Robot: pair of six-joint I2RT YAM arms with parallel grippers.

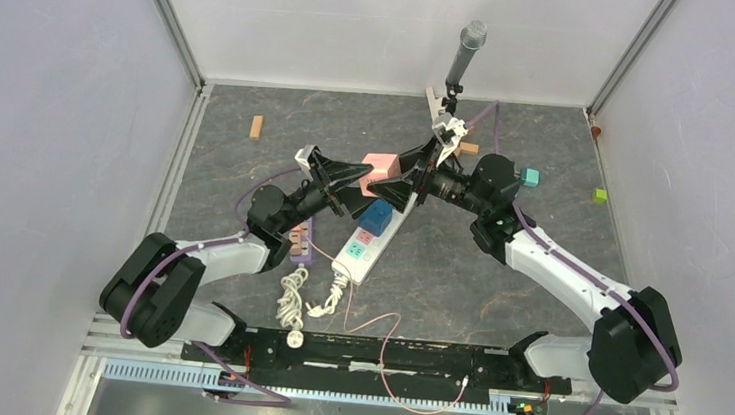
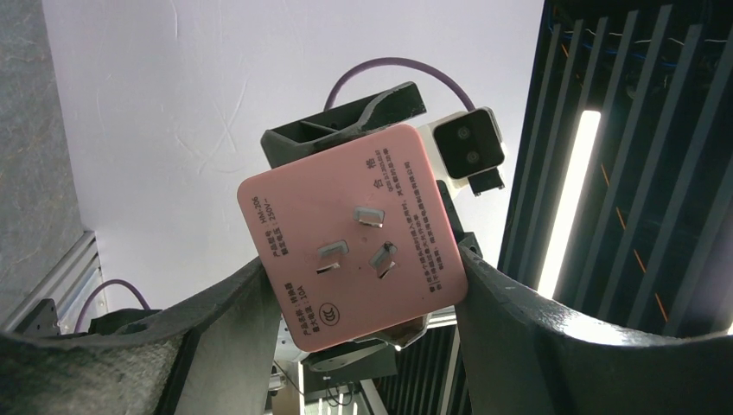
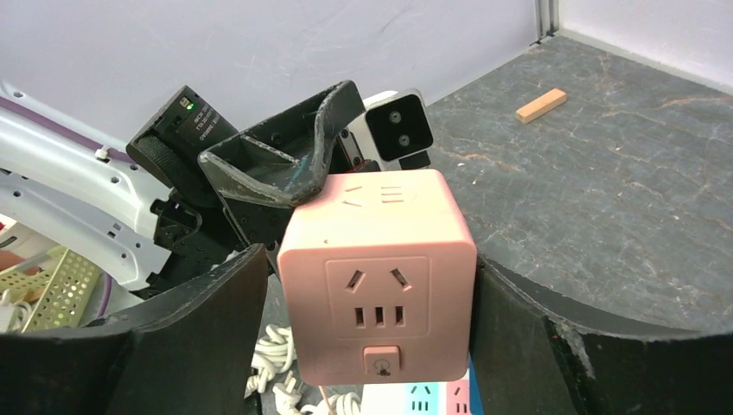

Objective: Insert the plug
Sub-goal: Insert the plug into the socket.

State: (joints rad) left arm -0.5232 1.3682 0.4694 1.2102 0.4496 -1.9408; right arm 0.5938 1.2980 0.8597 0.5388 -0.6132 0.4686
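Observation:
The plug is a pink cube adapter [image 1: 379, 165] held in the air above the white power strip [image 1: 371, 240]. My left gripper [image 1: 358, 175] is shut on it; in the left wrist view both fingers [image 2: 216, 328] press the cube [image 2: 354, 233], whose three metal prongs face that camera. My right gripper [image 1: 410, 174] comes from the other side and straddles the same cube [image 3: 380, 277]. Its right finger [image 3: 519, 337] lies against the cube's side, and a narrow gap shows at the left finger. The cube's socket face and button point at the right wrist camera.
A blue plug [image 1: 376, 215] sits in the strip, whose white cord [image 1: 292, 296] lies coiled near the front. A purple strip [image 1: 300, 242] lies under the left arm. A microphone [image 1: 466, 50], wooden blocks [image 1: 256, 127], a teal cube [image 1: 531, 177] and a green cube [image 1: 598, 196] stand further back.

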